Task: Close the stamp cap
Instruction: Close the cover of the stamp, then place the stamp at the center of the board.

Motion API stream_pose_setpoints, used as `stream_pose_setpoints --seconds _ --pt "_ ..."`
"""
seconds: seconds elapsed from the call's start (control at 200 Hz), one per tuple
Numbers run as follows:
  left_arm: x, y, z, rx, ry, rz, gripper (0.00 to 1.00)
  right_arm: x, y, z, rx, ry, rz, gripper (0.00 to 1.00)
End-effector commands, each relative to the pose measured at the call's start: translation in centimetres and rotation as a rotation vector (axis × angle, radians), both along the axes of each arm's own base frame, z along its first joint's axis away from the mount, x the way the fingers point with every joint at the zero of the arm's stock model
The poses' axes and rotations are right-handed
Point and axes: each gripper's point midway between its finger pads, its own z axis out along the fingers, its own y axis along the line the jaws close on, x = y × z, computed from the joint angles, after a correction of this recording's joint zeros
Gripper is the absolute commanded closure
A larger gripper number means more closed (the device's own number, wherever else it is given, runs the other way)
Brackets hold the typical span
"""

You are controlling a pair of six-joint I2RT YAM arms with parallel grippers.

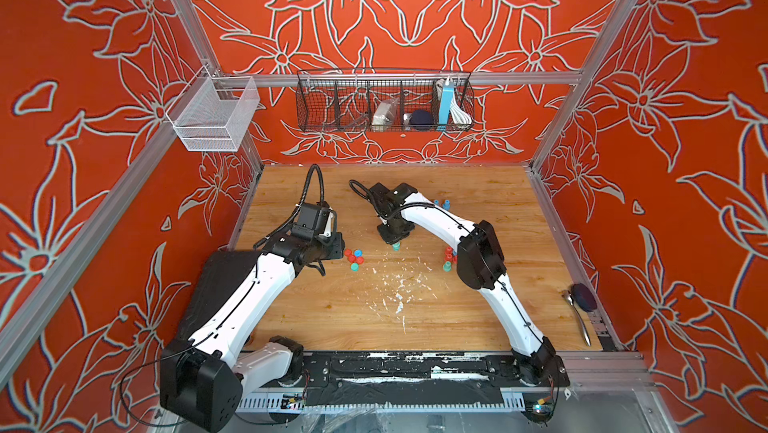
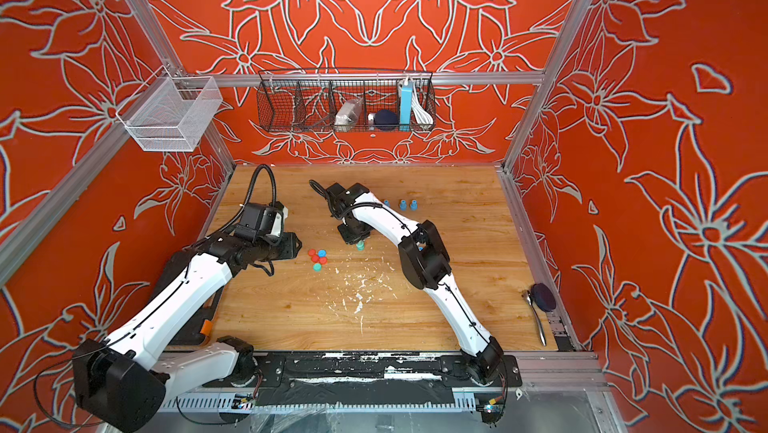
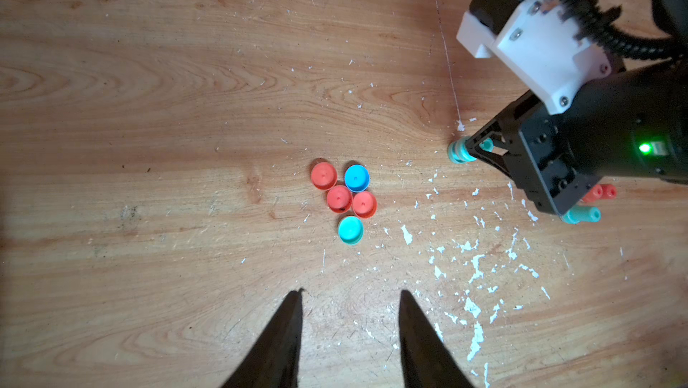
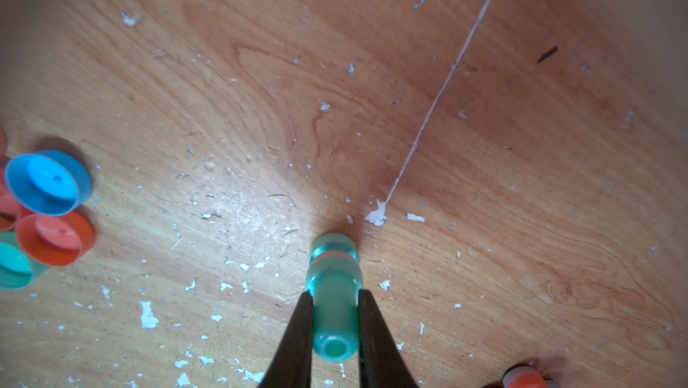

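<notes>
Both wrist views show the right gripper (image 4: 333, 293) clamped on the teal stamp (image 4: 332, 274), which stands on the table (image 4: 484, 144); in both top views the gripper hides most of it. The left gripper (image 3: 350, 293) hangs part-open and empty near five loose caps (image 3: 344, 200). More stamps (image 1: 448, 258) stand partly hidden beside the right arm (image 1: 482, 256).

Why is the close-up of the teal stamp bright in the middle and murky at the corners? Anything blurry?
Right wrist view: a pale sheen lies on the table just beyond the teal stamp in the right pincer, corners fade dark, and the blue cap at the edge looks soft and stretched. Left wrist view: the loose caps look crisp.
</notes>
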Motion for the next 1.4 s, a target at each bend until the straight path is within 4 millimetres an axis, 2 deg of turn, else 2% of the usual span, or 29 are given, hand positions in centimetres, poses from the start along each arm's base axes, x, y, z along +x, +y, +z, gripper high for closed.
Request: stream_pose_setpoints --seconds 0.0,0.976,1.181,1.396 --pt "0.0 0.4 0.2 0.01 -0.013 0.006 0.57 0.0 -0.8 -1.7 -0.042 0.022 -0.012 0.89" --pt "0.0 0.5 0.2 0.008 -0.013 0.009 0.57 -0.9 -2.0 -4.7 -0.073 0.059 -0.03 0.9" --pt "0.0 0.5 0.2 0.009 -0.014 0.008 0.57 -0.7 -3.1 -4.6 -0.1 0.045 -0.033 0.9" --pt "0.0 0.5 0.2 0.008 -0.012 0.008 0.57 -0.2 -5.2 -4.6 -0.119 0.042 -0.054 0.9"
